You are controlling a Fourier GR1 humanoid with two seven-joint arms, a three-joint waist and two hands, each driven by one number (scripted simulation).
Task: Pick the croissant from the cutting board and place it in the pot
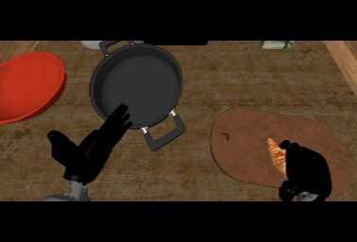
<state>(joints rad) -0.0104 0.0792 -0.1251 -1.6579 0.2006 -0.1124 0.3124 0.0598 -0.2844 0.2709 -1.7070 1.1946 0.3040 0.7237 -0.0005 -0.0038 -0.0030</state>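
Starting at the counter's left edge, you have a red plate with nothing on it. Your left hand rests open, fingers straight, just before the pot, which holds nothing yet. Toward the right edge, the croissant lies on the cutting board, long axis running front to back. Your right hand curls against its right side, apparently closing on it, and is clearly the nearer one.

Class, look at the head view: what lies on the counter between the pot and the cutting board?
Nothing: in the head view, only bare wooden counter separates the pot from the cutting board.
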